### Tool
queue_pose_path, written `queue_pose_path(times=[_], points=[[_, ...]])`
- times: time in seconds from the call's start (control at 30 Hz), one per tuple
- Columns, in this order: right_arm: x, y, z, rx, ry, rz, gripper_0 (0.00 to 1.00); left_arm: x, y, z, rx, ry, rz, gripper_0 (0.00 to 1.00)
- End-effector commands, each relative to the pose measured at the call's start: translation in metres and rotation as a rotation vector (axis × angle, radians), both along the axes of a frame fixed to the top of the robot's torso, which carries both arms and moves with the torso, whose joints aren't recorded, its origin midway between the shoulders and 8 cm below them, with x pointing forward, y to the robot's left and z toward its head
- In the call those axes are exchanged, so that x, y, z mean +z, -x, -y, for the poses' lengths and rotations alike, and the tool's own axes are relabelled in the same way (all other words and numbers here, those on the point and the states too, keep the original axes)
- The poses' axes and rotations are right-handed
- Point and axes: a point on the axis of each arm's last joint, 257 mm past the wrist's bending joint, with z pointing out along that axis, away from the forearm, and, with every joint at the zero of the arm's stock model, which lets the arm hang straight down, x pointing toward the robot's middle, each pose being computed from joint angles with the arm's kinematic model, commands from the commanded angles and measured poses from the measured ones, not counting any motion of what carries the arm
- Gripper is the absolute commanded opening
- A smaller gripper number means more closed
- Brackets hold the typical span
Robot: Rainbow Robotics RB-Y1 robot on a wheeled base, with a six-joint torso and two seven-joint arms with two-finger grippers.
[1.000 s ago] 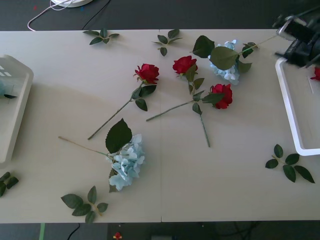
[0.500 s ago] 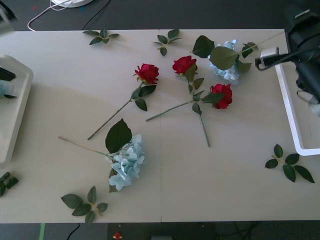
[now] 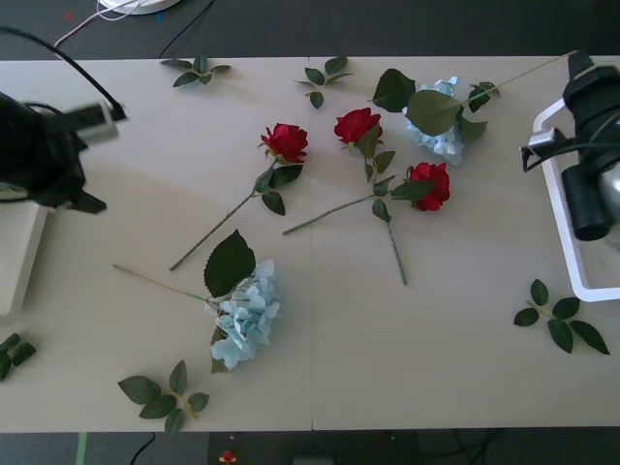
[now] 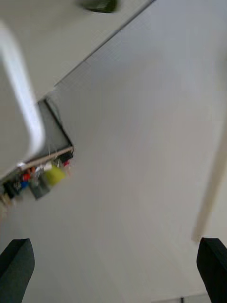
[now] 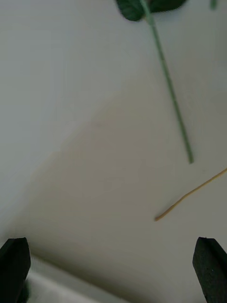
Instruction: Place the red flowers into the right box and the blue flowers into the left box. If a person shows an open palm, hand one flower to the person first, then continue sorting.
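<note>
Three red flowers (image 3: 286, 141) (image 3: 357, 125) (image 3: 431, 184) lie at the table's middle. One blue flower (image 3: 247, 315) lies nearer the front, another blue flower (image 3: 441, 134) at the back under big leaves. My left arm (image 3: 39, 150) hovers by the left box (image 3: 17, 266). Its left gripper (image 5: 111, 241) is open and empty above a green rose stem (image 5: 170, 90) and a tan stem end (image 5: 189, 196). My right arm (image 3: 591, 174) hangs over the right box (image 3: 560, 223). The right gripper (image 4: 114, 241) is open and empty, with the box rim (image 4: 21, 94) beside it.
Loose leaf sprigs lie at the back (image 3: 199, 70) (image 3: 325, 76), at the front left (image 3: 165, 392) and at the right front (image 3: 560, 315). A white cable (image 3: 107, 15) lies beyond the table's far edge.
My left arm has swung in from the left box over the table's left side. My right arm has moved toward the front along the right box's edge.
</note>
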Motion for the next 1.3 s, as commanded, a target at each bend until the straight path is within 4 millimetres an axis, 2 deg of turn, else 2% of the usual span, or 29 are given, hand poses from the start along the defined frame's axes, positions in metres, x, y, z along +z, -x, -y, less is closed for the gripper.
queue_pose_path(times=[0.03, 0.27, 0.5, 0.7, 0.97, 1.3], points=[[0.003, -0.021, -0.030, 0.019, -0.034, 0.027, 1.00, -0.023, 0.009, 0.022, -0.106, 0.000, 0.004, 1.00], [-0.021, -0.038, -0.074, 0.050, -0.059, -0.005, 1.00, -0.063, 0.024, 0.047, -0.120, 0.061, -0.042, 1.00], [-0.037, -0.054, -0.124, 0.095, -0.081, -0.033, 1.00, -0.121, 0.048, 0.075, -0.156, 0.117, -0.060, 1.00], [-0.045, -0.059, -0.158, 0.134, -0.116, -0.041, 1.00, -0.148, 0.067, 0.095, -0.222, 0.105, -0.078, 1.00], [-0.045, -0.074, -0.160, 0.092, -0.102, -0.052, 1.00, -0.167, 0.078, 0.106, -0.249, 0.091, -0.080, 1.00], [-0.028, -0.087, -0.156, 0.068, -0.101, -0.038, 1.00, -0.169, 0.075, 0.086, -0.226, 0.061, -0.060, 1.00]])
